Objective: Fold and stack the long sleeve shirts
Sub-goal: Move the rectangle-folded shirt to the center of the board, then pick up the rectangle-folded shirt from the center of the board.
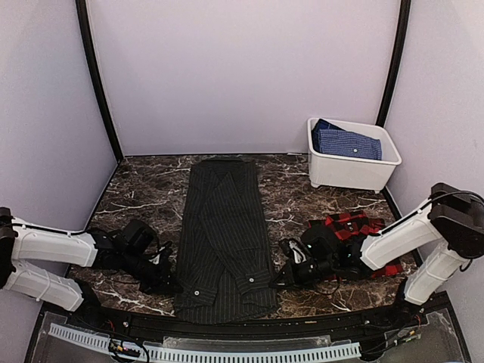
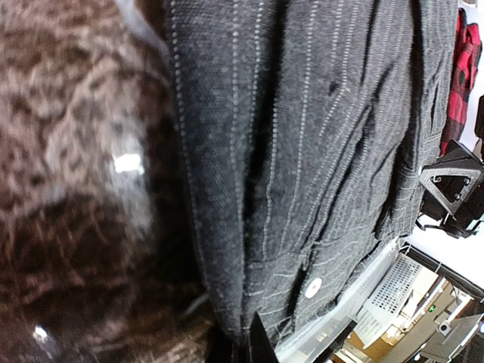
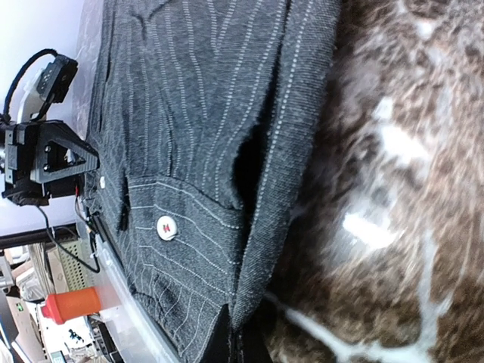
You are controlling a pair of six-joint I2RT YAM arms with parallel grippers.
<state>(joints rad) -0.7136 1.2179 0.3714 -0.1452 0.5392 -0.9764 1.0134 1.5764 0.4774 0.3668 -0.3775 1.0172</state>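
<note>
A charcoal pinstriped shirt is lying lengthwise down the middle of a dark, white-veined marble-patterned surface, with its sleeves folded in over the body and two small pale buttons showing at the end nearest the arm bases. The left gripper is reaching in low from the left and the right gripper from the right, each meeting a near corner of the garment. In the wrist views both pairs of jaws are standing closed, pinching the shirt's side edge, the right one near a pale button. A red-and-black plaid shirt is sitting crumpled on the right side of the surface, apart from the pinstriped one and partly hidden by the right arm. In the far right corner a white bin is standing on short feet and holding a folded blue cloth. Plain pale lilac walls are enclosing the surface on three sides, with two black poles rising at the back corners. A white perforated rail is running along the near edge.
</note>
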